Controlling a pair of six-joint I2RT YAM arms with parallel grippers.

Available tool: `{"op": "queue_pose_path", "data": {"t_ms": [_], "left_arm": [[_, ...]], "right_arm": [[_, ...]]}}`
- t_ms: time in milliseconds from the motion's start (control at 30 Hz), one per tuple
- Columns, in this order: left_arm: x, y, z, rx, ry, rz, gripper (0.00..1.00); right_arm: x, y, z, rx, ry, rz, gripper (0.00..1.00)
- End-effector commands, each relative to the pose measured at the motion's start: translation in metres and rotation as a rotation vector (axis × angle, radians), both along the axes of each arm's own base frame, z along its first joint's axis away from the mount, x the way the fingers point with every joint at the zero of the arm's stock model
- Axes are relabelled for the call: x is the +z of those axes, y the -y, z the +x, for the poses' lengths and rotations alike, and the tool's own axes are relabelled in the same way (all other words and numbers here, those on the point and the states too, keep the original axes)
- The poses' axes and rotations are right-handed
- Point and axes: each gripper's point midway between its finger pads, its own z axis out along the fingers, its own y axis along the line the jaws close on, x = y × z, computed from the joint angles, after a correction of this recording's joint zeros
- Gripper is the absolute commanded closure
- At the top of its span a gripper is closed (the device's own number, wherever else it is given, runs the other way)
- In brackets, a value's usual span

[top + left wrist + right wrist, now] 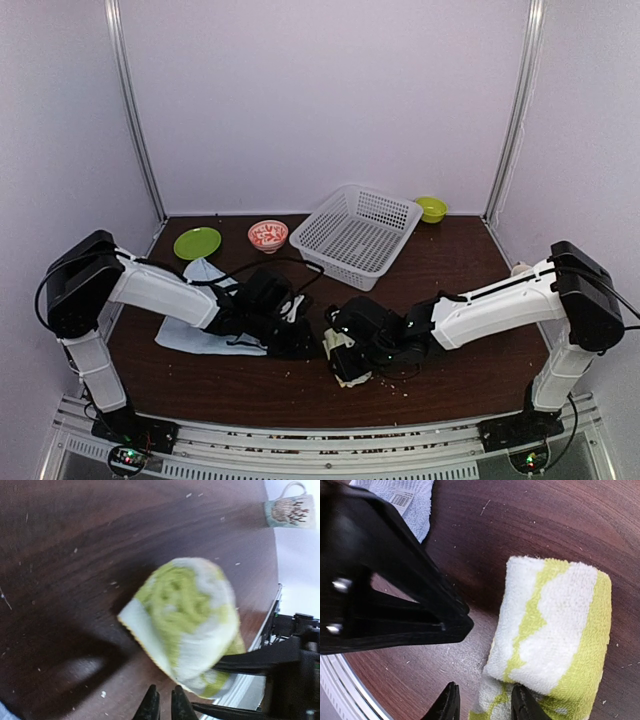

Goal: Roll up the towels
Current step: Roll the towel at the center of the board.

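**A:** How do the jaws of the right gripper (pixel 485 705) stand?

**B:** Spread. The near end of the rolled lime-green and white terry towel (pixel 555 630) lies between them. One fingertip is against the cloth. The other stands apart from it, with bare wood showing in the gap, so they are not pinching it.

**A:** And the roll itself?

**B:** It runs straight out ahead of those jaws, lying on the dark brown wooden table (pixel 545 520).

**A:** The left gripper (pixel 164 706)?

**B:** Its jaws are drawn close together with only a thin slit between the tips, and nothing is held. The roll lies just ahead of them with its green wound end turned their way, though that view is blurred. From the right wrist, the left gripper's black body sits just beside the roll.

**A:** The other towel?

**B:** The plain pale blue cloth towel (pixel 195 325) lies flat behind the left jaws, under that arm and well apart from the right jaws.

**A:** Farther out?

**B:** A white plastic mesh basket (pixel 355 235) stands well ahead of both pairs of jaws. Beyond the blue towel are a round green plate (pixel 197 242) and a red-and-white patterned bowl (pixel 267 235). A small lime-green bowl (pixel 431 208) sits just beside the basket's far corner. Past the roll from the left jaws, a pale mug with a branch print (pixel 290 510) stands near the table's edge
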Motion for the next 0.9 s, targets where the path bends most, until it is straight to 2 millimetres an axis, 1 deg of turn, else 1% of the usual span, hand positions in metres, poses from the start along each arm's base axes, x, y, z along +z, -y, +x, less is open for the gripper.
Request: {"op": "queue_pose_path", "data": {"t_ms": [0, 67, 200, 367, 467, 700, 867], "left_arm": [[0.037, 0.006, 0.012, 0.009, 0.091, -0.060, 0.91], [0.049, 0.013, 0.018, 0.005, 0.116, -0.081, 0.91], [0.060, 0.027, 0.026, -0.008, 0.134, -0.106, 0.91], [0.061, 0.039, 0.032, -0.019, 0.132, -0.121, 0.91], [0.057, 0.045, 0.035, -0.024, 0.126, -0.120, 0.91], [0.030, 0.051, 0.037, -0.024, 0.074, -0.109, 0.91], [0.011, 0.051, 0.043, -0.004, 0.038, -0.108, 0.92]], "right_arm": [[-0.018, 0.012, -0.003, -0.017, -0.040, -0.040, 0.64], [-0.018, 0.013, -0.004, -0.018, -0.042, -0.039, 0.64], [-0.018, 0.014, -0.003, -0.020, -0.041, -0.038, 0.64], [-0.018, 0.013, -0.003, -0.020, -0.041, -0.034, 0.64], [-0.017, 0.013, -0.003, -0.019, -0.041, -0.033, 0.64], [-0.016, 0.011, -0.003, -0.006, -0.041, -0.023, 0.64], [-0.012, 0.009, -0.006, 0.013, -0.038, -0.003, 0.63]]}}
